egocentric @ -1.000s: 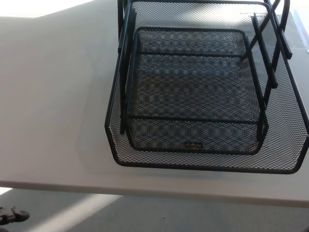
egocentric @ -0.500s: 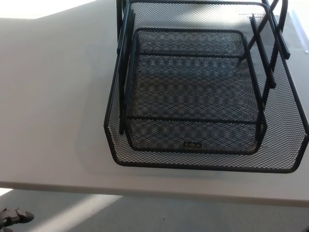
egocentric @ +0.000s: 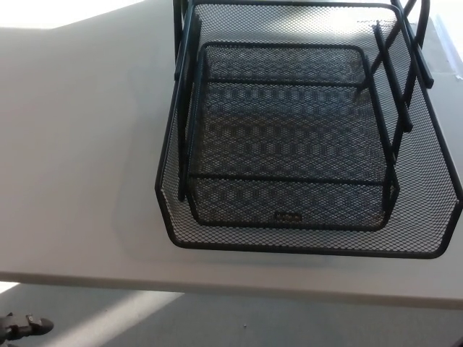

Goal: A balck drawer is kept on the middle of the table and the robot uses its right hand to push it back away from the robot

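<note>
Black wire-mesh drawer tray (egocentric: 304, 155): sits on the white table (egocentric: 79, 159), its front rim close to the near edge. Likely light, rigid, free-sliding; best pushed at the front rim's centre. Only the tip of the left robot hand is in view, so the hands' state is unknown.

A black wire-mesh drawer tray (egocentric: 304, 152) with a rounded metal rim sits on a pale grey table (egocentric: 79, 144), its front edge close to the table's near edge. A smaller mesh tray nests inside it, with a small label at the front. Thin black metal rails (egocentric: 394, 79) slant along both sides of the tray. Below the table edge lies grey floor (egocentric: 217, 322), with the black tip of the robot's left hand at the lower left corner
</note>
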